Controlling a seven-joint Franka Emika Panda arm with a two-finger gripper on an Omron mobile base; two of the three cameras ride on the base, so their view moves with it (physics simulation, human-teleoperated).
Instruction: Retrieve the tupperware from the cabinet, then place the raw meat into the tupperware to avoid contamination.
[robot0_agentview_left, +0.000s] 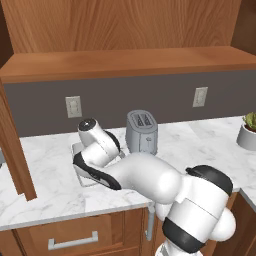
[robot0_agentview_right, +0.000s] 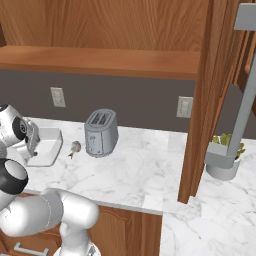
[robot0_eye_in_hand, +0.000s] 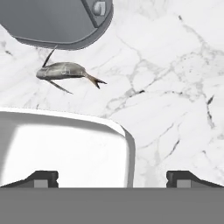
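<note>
Jaws of the gripper stand wide apart and hold nothing; in the hand view the two dark finger tips rise far from each other at the bottom edge. Between them, and reaching past the tip on the left of that picture, lies the tupperware, a whitish tub with a rounded corner and a pale rim. It rests on the marble counter, and its corner sits between the two tips, nearer to the one on the right of the picture. The tip on the right of the picture has only bare marble ahead of it.

Beyond the tub's rim, ahead of the jaws, lies the raw meat, a small greyish-tan fish with thin fins and a forked tail. It is on the counter, outside the tub and near its rim, but not touching it. Still farther ahead of the jaws is the rounded base of the silver toaster, just beside the meat.

In the right base view the tub sits just beside the hand, the meat lies between the tub and the toaster, and an open door of the cabinet hangs well to the far side, with its grey bar handle. In the left base view the arm covers most of the tub, beside the toaster.
</note>
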